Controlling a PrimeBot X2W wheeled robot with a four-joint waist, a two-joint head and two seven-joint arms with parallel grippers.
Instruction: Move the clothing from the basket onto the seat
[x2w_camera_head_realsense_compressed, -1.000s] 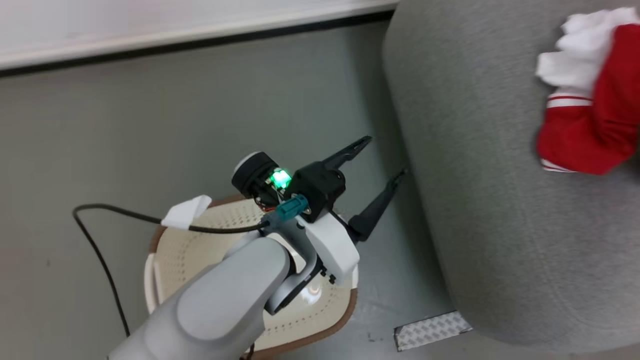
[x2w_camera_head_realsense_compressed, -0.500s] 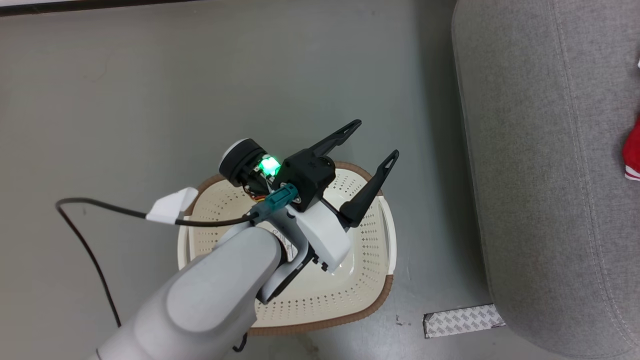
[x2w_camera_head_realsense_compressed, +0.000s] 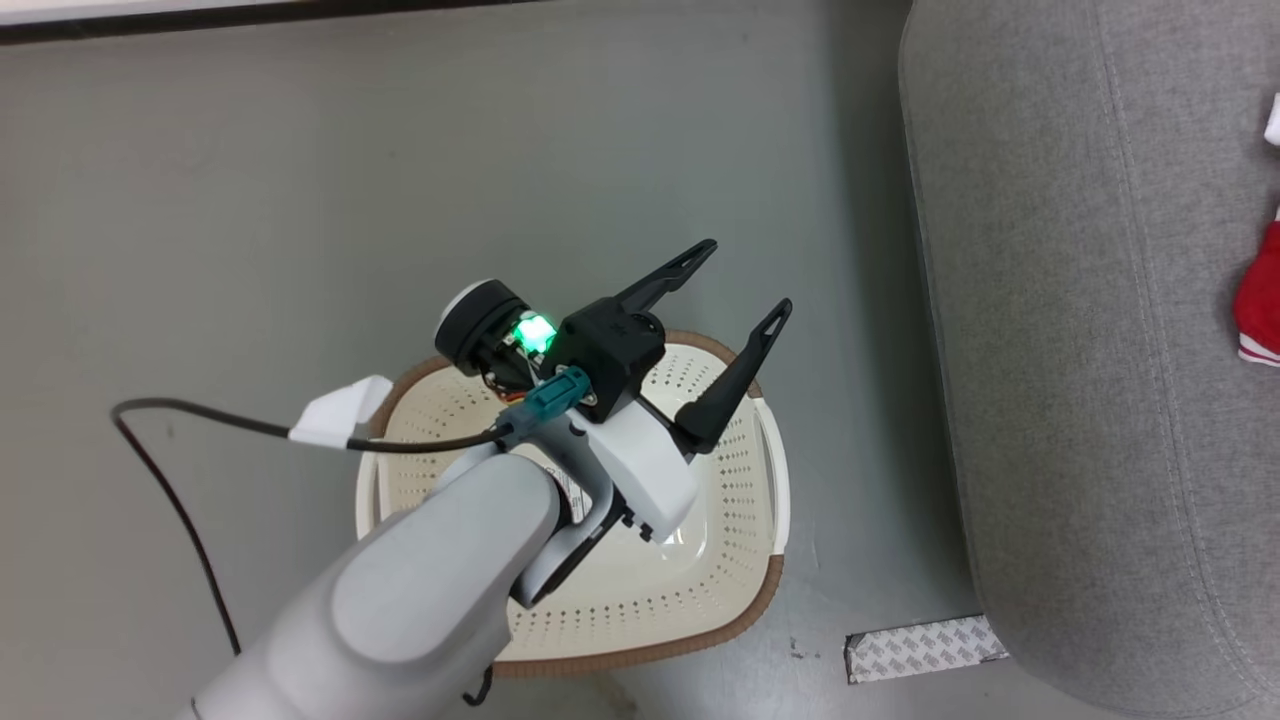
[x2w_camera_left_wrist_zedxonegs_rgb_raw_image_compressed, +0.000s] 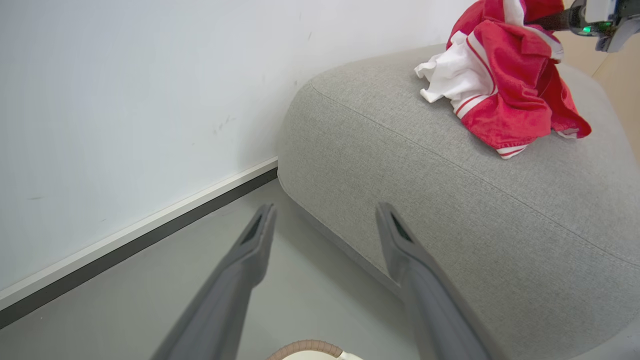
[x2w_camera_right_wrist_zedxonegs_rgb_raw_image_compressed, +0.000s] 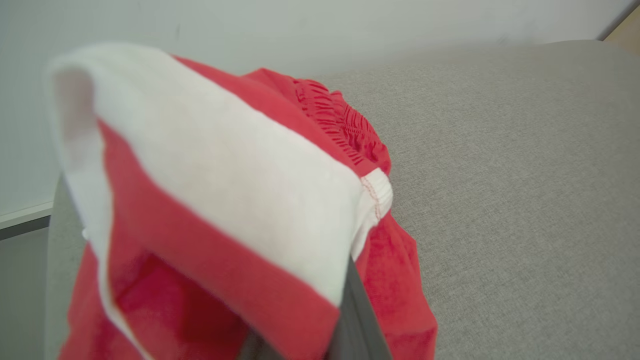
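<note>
loosely bunched red clothing (x2w_camera_left_wrist_zedxonegs_rgb_raw_image_compressed: 510, 100), white stripe trim, on grey seat (x2w_camera_left_wrist_zedxonegs_rgb_raw_image_compressed: 450, 200)

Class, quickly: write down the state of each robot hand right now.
Left hand: open, holding nothing.
Right hand: closed on the red soft garment with white trim.
</note>
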